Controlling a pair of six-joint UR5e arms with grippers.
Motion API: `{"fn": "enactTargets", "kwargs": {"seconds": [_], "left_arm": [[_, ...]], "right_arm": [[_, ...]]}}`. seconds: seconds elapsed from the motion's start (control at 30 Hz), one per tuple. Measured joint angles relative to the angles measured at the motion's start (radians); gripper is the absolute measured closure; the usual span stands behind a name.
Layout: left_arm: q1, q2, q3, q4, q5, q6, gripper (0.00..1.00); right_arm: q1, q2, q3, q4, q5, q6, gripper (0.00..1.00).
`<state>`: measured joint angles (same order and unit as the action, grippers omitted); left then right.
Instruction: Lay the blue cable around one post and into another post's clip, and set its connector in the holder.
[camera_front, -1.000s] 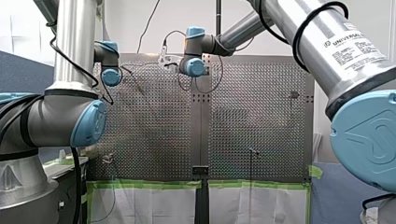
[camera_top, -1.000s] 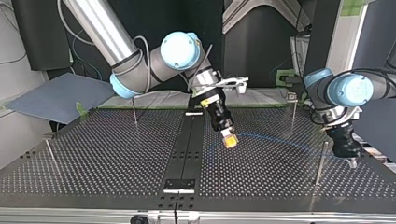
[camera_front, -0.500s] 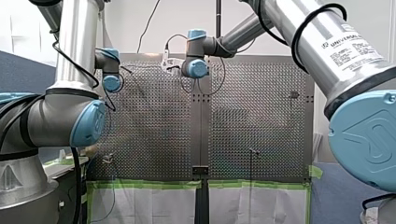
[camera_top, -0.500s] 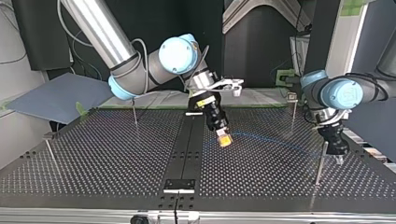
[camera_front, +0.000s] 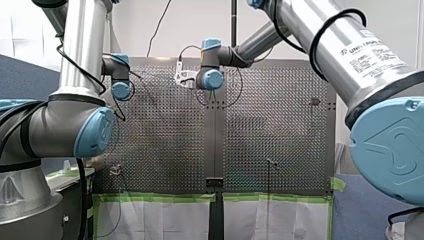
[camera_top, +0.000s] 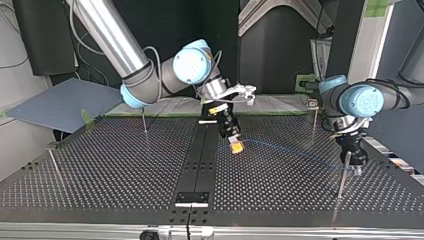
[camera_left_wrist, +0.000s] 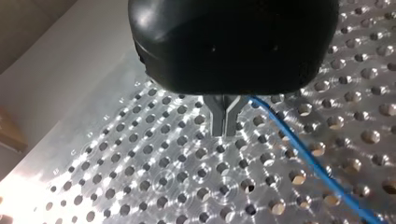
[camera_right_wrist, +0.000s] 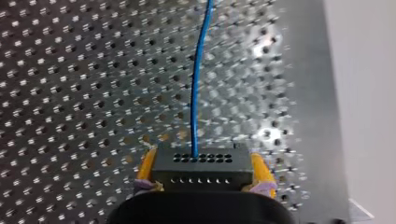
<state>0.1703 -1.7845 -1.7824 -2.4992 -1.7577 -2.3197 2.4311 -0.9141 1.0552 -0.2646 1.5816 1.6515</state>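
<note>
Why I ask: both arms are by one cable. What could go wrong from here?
My left gripper hangs close beside a thin post; a sideways move might knock it. The blue cable spans from beside it to the connector held in the yellow pads of my right gripper; if the cable snags, the connector could slip out.

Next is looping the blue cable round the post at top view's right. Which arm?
Left, likely. My left gripper is by the blue cable right beside that post; my right gripper is mid-table, holding the connector.
</note>
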Motion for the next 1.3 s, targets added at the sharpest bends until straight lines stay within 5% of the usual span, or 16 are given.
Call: {"fn": "enactTargets", "kwargs": {"seconds": [0.07, 0.13, 0.23, 0.5, 0.63, 0.93, 1.3], "left_arm": [[-0.002, 0.000, 0.000, -0.001, 0.003, 0.003, 0.67], [-0.004, 0.000, 0.000, -0.004, 0.004, 0.005, 0.46], [-0.007, 0.000, 0.000, -0.010, 0.003, 0.005, 0.33], [-0.014, 0.000, 0.000, -0.032, -0.026, -0.004, 0.36], [-0.021, 0.000, 0.000, -0.016, -0.005, -0.005, 0.36], [-0.033, 0.000, 0.000, -0.006, 0.035, -0.004, 0.33], [-0.040, 0.000, -0.001, -0.019, 0.002, 0.001, 0.33]], "right_arm": [[0.000, 0.004, 0.000, 0.005, 0.003, -0.001, 0.78], [0.000, 0.005, 0.000, 0.007, 0.005, -0.002, 0.78], [0.000, 0.007, 0.000, 0.010, 0.005, -0.002, 0.78], [-0.005, 0.008, 0.016, 0.022, 0.022, -0.009, 0.78], [-0.013, 0.008, 0.036, 0.011, 0.046, -0.009, 0.78], [-0.053, 0.009, 0.064, 0.000, 0.069, 0.003, 0.78], [-0.099, 0.003, 0.147, -0.055, 0.140, 0.007, 0.78]]}}
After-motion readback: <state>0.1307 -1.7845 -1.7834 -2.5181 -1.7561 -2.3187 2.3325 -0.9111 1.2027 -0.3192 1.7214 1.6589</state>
